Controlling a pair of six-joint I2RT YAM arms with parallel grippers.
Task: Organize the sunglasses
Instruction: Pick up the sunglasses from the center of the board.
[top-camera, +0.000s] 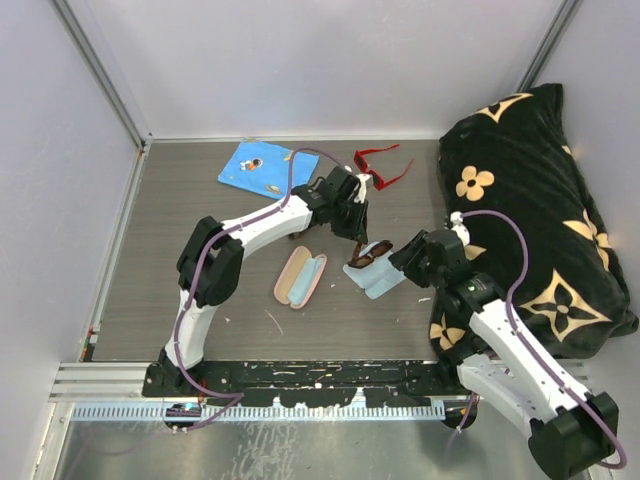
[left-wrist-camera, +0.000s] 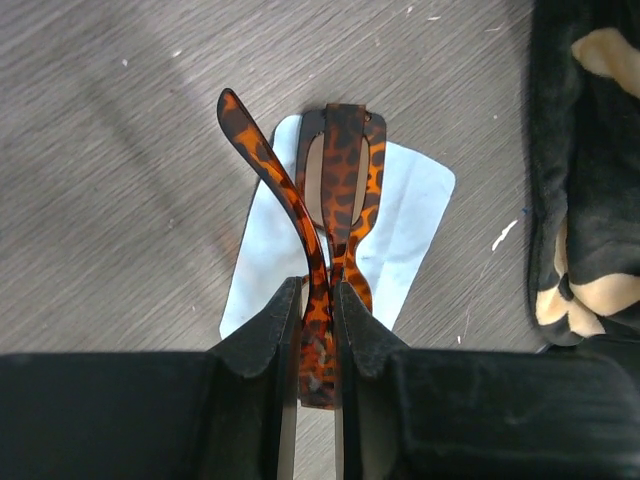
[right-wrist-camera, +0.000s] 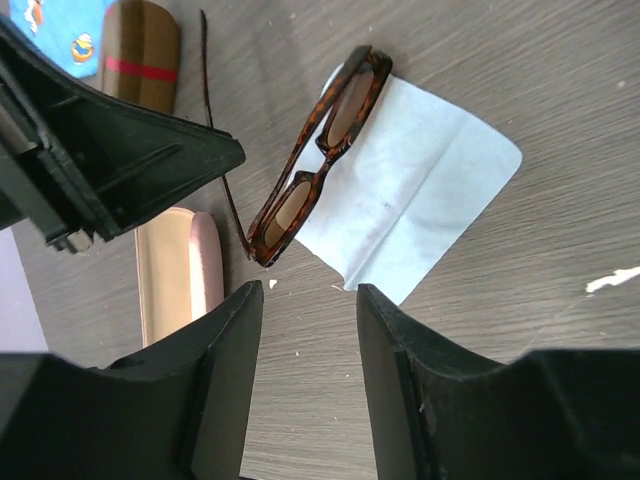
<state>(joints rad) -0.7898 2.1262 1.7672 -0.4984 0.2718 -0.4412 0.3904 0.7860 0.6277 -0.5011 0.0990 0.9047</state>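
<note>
Two pairs of sunglasses are on the table (top-camera: 180, 190). The red pair (top-camera: 381, 166) lies open at the far side, near a bright blue cloth (top-camera: 255, 165). The brown pair (right-wrist-camera: 315, 165) is held up just above a pale blue wiping cloth (right-wrist-camera: 420, 190) in the middle, near the open pink case (top-camera: 300, 277).

The left jaws are clenched on one thin leg of the brown pair. The right jaws are spread apart with nothing between them. They hover close to the front of the brown pair.

I think the job now is folding the brown pair so it can go in a case. One leg sticks out to the side. The next move needs a soft push on that leg, while the frame is kept from moving.

The brown frame is shiny hard plastic with spots like a turtle shell, and its lenses are dark. The red frame has sharp corners. The pink case is long, smooth and round at the ends. The table looks like grey wood. A big black cushion (top-camera: 540, 220) with tan flowers looks soft.
</note>
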